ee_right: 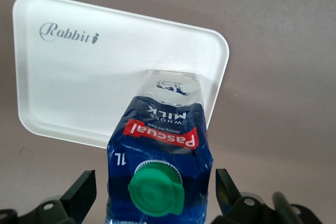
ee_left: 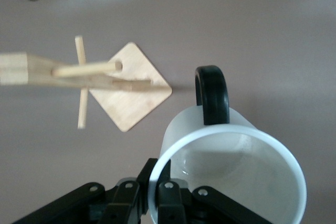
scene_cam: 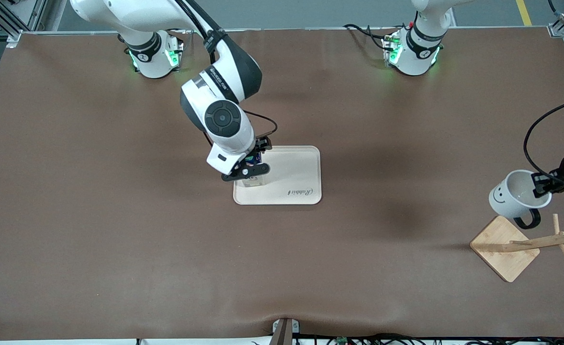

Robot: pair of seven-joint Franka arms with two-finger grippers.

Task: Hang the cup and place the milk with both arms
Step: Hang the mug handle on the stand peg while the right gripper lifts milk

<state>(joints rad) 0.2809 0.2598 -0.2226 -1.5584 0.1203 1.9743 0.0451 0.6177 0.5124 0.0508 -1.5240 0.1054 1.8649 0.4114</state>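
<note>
The right gripper (scene_cam: 249, 168), fingers spread, brackets the milk carton (ee_right: 157, 166) on the tray (scene_cam: 306, 165); next it must close. The left gripper (scene_cam: 545, 184) pinches the mug's (scene_cam: 512, 194) rim above the wooden rack (scene_cam: 540, 242); its handle (ee_left: 211, 94) needs threading onto a peg.

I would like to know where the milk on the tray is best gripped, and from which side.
Probably across its flat side walls just under the sloped top, from above: the milk stands upright on the tray, and the right gripper straddles it that way, fingers open. The capped slope would likely slip. The left gripper holds the cup by its rim near the rack.
</note>
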